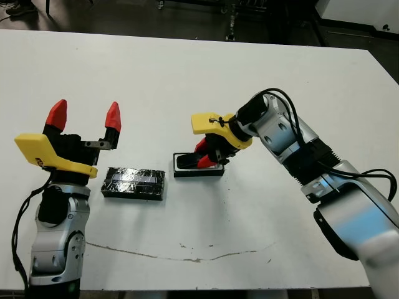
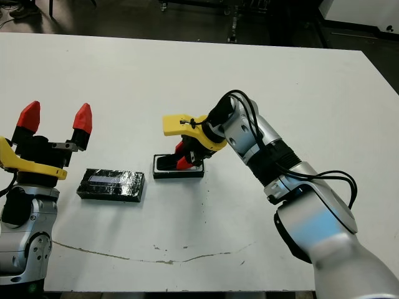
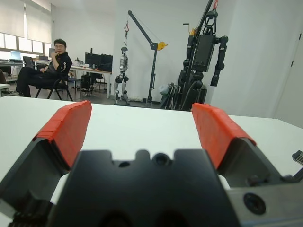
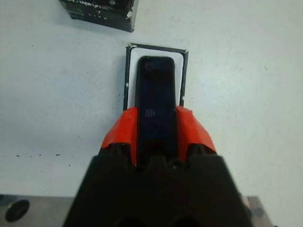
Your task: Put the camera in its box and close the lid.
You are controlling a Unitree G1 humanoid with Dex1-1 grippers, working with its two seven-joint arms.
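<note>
The box [image 1: 186, 174], a small black-walled tray with white lining [image 4: 132, 64], lies at mid-table. My right gripper [image 1: 206, 157] reaches down over it, shut on the camera [image 4: 155, 99], a slim black bar held lengthwise between the red fingers [image 4: 119, 135]. The camera's free end [image 1: 184, 161] dips into the tray's left end, and I cannot tell whether it touches the lining. To the left of the box, the glossy black lid [image 1: 133, 183] with a pale stripe lies flat on the table. My left gripper [image 1: 85, 116] stands open and empty, raised just left of the lid.
A thin dark scratch line [image 1: 181, 252] runs along the table near the front edge. Beyond the table's far edge, the left wrist view shows a seated person [image 3: 47, 66], a small crane [image 3: 142, 33] and a hanging robot rig [image 3: 203, 52].
</note>
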